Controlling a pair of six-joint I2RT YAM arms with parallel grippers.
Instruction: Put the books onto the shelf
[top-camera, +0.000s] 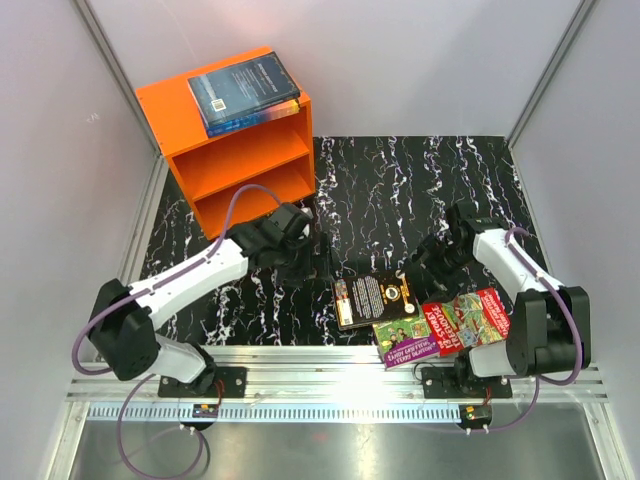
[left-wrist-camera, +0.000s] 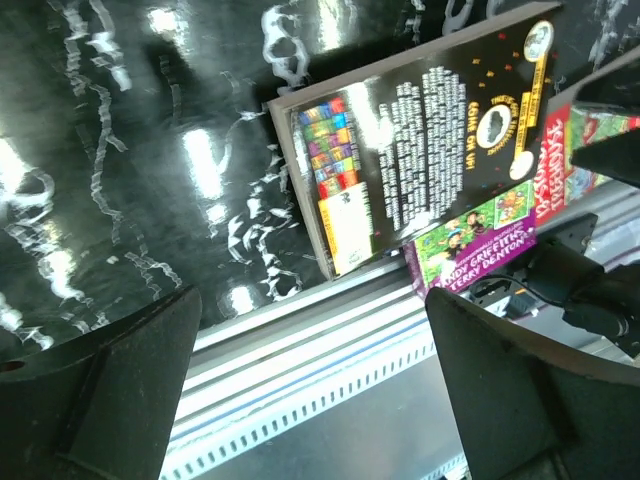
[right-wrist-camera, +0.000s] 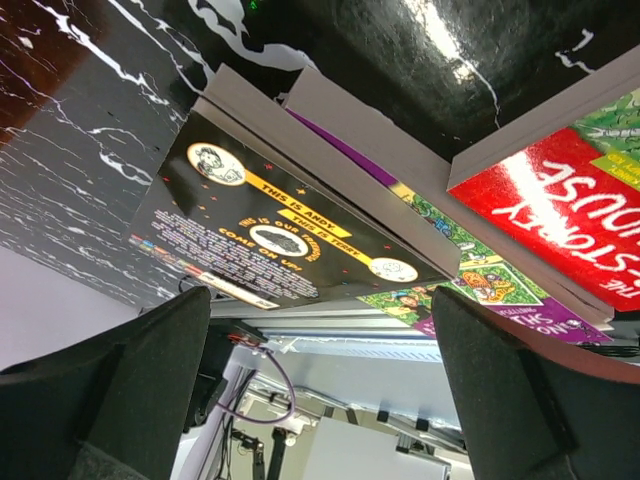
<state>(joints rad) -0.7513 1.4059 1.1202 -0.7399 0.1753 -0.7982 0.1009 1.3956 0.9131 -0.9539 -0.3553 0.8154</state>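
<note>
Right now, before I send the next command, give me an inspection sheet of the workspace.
Surface: glossy black white-veined mat.
Job's things: orange shelf, compartments look empty; blue book flat on its top; black book, green-purple book and red book overlapping at the near edge.
Clutter: nothing seen.
Grippers: left gripper and right gripper open, empty.
Cables: purple cables loop off both arms, clear of books.
Surroundings: pale walls, metal rail in front.

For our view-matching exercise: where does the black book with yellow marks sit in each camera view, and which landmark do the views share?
Top external: black book, lower centre, between the arms.
Left wrist: black book, upper right.
Right wrist: black book, centre-left.
Shared landmark: the green-purple book, partly overlapped by it.
</note>
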